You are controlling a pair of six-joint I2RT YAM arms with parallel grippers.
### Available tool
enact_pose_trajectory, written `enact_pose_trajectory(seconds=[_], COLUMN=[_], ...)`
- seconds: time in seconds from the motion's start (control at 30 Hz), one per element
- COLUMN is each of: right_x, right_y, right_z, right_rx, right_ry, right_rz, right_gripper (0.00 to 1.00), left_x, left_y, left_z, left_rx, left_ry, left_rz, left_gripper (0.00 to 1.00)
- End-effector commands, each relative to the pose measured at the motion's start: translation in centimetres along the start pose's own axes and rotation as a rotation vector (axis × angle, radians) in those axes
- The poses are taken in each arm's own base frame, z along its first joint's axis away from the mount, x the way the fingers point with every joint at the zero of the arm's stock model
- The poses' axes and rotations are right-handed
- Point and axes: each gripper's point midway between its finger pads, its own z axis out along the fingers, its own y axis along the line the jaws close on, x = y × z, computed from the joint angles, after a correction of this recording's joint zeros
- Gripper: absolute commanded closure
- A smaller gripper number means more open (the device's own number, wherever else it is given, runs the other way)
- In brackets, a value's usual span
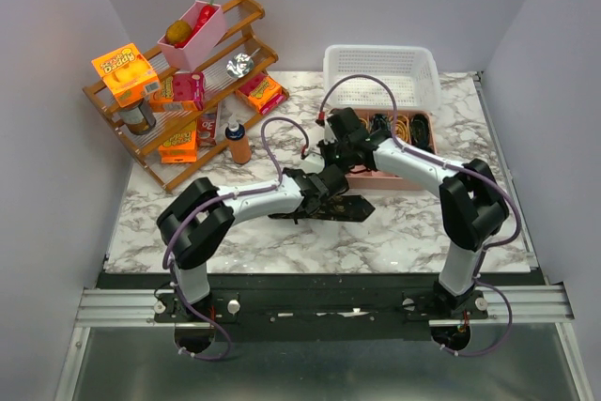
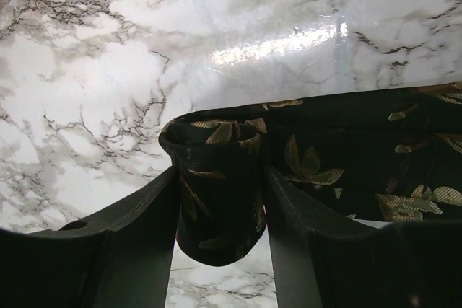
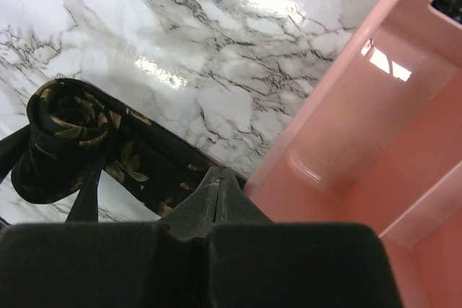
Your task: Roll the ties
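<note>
A black tie with a gold leaf pattern [image 1: 346, 207] lies flat on the marble table in front of the pink tray [image 1: 399, 178]. Its left end is rolled into a coil [image 2: 216, 200]. My left gripper [image 2: 220, 178] is half open around this coil, one finger on each side; in the top view the left gripper [image 1: 322, 194] is at the tie's left end. My right gripper [image 3: 219, 178] has its jaws together, tip just over the flat tie [image 3: 137, 164] beside the tray wall [image 3: 361, 128]. The coil [image 3: 61, 131] shows to its left. Dark and gold coils [image 1: 408, 129] lie in the tray.
A white mesh basket [image 1: 380, 77] stands behind the pink tray. A wooden rack [image 1: 188, 100] with boxes, a jar and a pink bin [image 1: 192, 30] fills the back left. A small brown bottle [image 1: 239, 145] stands beside the rack.
</note>
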Motion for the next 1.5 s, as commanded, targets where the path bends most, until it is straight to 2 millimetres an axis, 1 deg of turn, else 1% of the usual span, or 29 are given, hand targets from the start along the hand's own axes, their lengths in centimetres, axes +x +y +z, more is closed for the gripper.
enact_pose_trajectory(seconds=[0.0,0.07,0.1,0.13,0.23,0.3,0.4,0.43,0.5,0.57,0.67,0.7,0.73,0.8,1.0,1.1,1.2,1.47], right_x=[-1.5,-1.8,-2.1,-2.3,-3.1,-3.7,-4.0,-4.2,-4.2,-4.2,-4.2,-4.2,-4.2,-4.1,-3.6,-3.3,-3.1,-2.5], right_y=[-0.2,-0.6,-0.4,-0.6,-0.5,-0.6,-1.3,-2.0,-2.8,-4.1,-5.3,-5.6,-6.1,-6.5,-6.7,-6.7,-6.7,-6.8], right_z=[-1.9,-2.2,-2.6,-2.9,-3.9,-4.3,-4.5,-4.6,-4.5,-4.6,-5.0,-5.2,-5.3,-5.4,-5.0,-4.7,-4.4,-3.9], right_rx=[-0.014,-0.024,-0.043,-0.046,-0.064,-0.07,-0.071,-0.063,-0.055,-0.036,-0.024,-0.022,-0.013,-0.007,-0.014,-0.022,-0.025,-0.032], right_ry=[-0.071,-0.084,-0.1,-0.109,-0.154,-0.18,-0.184,-0.189,-0.189,-0.193,-0.201,-0.203,-0.207,-0.208,-0.194,-0.185,-0.175,-0.155], right_rz=[0.021,0.043,0.049,0.057,0.063,0.074,0.112,0.131,0.165,0.197,0.231,0.235,0.243,0.25,0.259,0.261,0.262,0.263], right_gripper=[0.99,0.99,0.99,0.99,0.99,0.99,0.99,0.99,0.99,0.99,0.99,0.99,0.99,0.99,0.99,0.99,0.99,0.99], left_x=[-0.3,-0.4,-0.3,-0.4,-0.6,-0.7,-0.7,-0.7,-0.6,-0.5,-0.6,-1.2,-1.1,-1.6,-2.5,-2.3,-2.0,-2.7], left_y=[-2.1,-1.9,-1.9,-1.8,-1.5,-1.4,-1.3,-1.3,-1.4,-1.4,-1.4,-1.2,-1.2,-1.2,-2.1,-2.5,-3.3,-4.5], left_z=[-0.4,-0.5,-0.5,-0.5,-0.7,-0.9,-0.8,-0.8,-0.6,-0.4,-0.6,-0.9,-1.1,-1.6,-2.7,-2.7,-2.6,-3.3], left_rx=[0.059,0.057,0.055,0.054,0.049,0.05,0.048,0.047,0.042,0.03,0.007,-0.01,-0.019,-0.017,0.024,0.036,0.068,0.116], left_ry=[-0.033,-0.039,-0.042,-0.046,-0.057,-0.064,-0.069,-0.07,-0.066,-0.065,-0.069,-0.087,-0.088,-0.104,-0.134,-0.127,-0.119,-0.143], left_rz=[0.017,0.007,0.005,-0.001,-0.012,-0.023,-0.025,-0.023,-0.01,0.005,0.028,0.024,0.033,0.027,0.007,0.014,0.017,0.011], left_gripper=[0.42,0.42,0.42,0.41,0.41,0.41,0.41,0.42,0.42,0.42,0.42,0.42,0.42,0.42,0.42,0.42,0.42,0.42])
